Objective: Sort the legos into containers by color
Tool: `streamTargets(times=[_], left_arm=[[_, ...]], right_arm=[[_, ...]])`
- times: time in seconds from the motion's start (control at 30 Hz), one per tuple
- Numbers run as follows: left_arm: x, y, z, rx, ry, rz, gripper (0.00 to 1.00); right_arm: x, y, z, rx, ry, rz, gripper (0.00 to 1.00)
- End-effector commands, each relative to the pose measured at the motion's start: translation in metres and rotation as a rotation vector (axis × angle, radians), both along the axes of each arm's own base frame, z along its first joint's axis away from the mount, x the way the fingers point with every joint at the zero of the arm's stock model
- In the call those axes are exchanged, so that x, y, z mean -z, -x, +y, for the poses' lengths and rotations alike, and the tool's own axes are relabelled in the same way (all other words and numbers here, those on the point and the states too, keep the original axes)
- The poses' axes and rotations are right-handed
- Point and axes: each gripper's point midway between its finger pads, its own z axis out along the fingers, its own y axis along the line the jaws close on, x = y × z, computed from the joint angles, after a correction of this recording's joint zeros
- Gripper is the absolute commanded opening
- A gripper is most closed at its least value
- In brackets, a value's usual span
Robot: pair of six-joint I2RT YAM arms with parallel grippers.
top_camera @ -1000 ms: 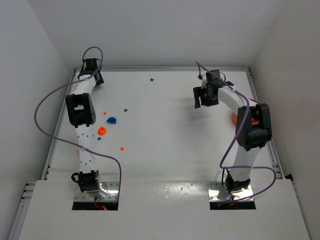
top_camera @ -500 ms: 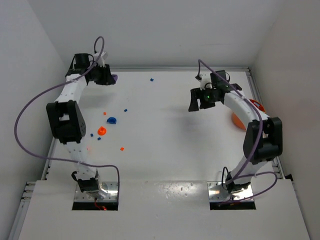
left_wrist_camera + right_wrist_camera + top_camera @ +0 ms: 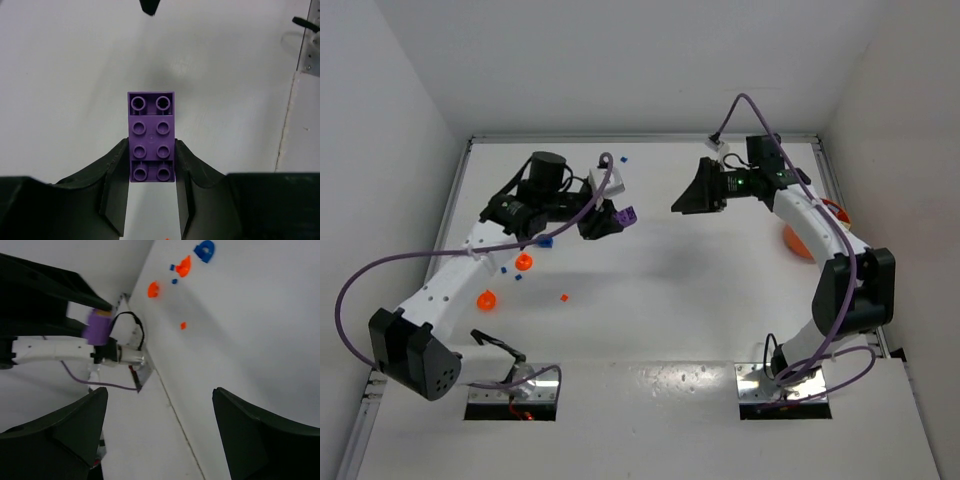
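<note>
My left gripper point(image 3: 610, 219) is shut on a squarish purple lego brick and holds it above the middle of the table. In the left wrist view its studded face point(image 3: 151, 135) shows between my fingers point(image 3: 116, 170). My right gripper point(image 3: 686, 202) is open and empty, to the right of it, pointing left. The right wrist view shows the purple lego brick, a round blue cup point(image 3: 204, 249), two orange cups point(image 3: 184, 266) point(image 3: 153, 288) and an orange-red lego speck point(image 3: 183, 325). Orange cups point(image 3: 524, 262) point(image 3: 486, 299) and tiny legos point(image 3: 564, 297) point(image 3: 623, 157) lie at the left.
An orange bowl point(image 3: 791, 240) sits at the right edge, partly behind my right arm. The blue cup point(image 3: 546, 241) is partly under my left arm. Purple cables loop off both arms. White walls close the table's back and sides.
My left arm has swung from the far left corner toward the middle, carrying the purple lego brick. My right gripper has moved left and tilted. A second orange cup is now uncovered.
</note>
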Motion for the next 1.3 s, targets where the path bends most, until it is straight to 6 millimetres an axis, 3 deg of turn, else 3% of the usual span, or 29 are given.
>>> streamTargets(times=[0.0, 0.2, 0.33, 0.5, 0.73, 0.9, 1.03, 1.27], left_arm=[[0.001, -0.005, 0.000, -0.025, -0.022, -0.038, 0.13], [-0.004, -0.005, -0.011, 0.002, -0.012, -0.033, 0.13], [0.003, -0.003, -0.024, 0.044, -0.027, -0.029, 0.13], [-0.006, -0.008, -0.031, 0.053, -0.020, -0.043, 0.13], [-0.005, -0.009, -0.037, 0.073, -0.014, -0.041, 0.13], [-0.002, -0.005, -0.044, 0.093, -0.018, -0.033, 0.13], [0.002, -0.006, -0.045, 0.093, -0.023, -0.023, 0.13], [0.005, -0.010, -0.045, 0.085, -0.028, -0.025, 0.13]], right_arm=[[-0.040, 0.011, 0.018, -0.106, -0.177, 0.016, 0.85], [-0.040, 0.022, 0.034, -0.156, -0.181, 0.011, 0.85], [-0.035, 0.012, 0.043, -0.135, -0.150, 0.002, 0.85], [-0.027, 0.003, 0.056, -0.143, -0.128, 0.013, 0.85], [-0.015, 0.007, 0.071, -0.168, -0.109, 0.045, 0.84], [-0.019, 0.003, 0.077, -0.179, -0.113, 0.029, 0.81], [-0.020, 0.002, 0.082, -0.197, -0.121, 0.023, 0.74], [-0.020, 0.011, 0.088, -0.234, -0.142, 0.031, 0.37]])
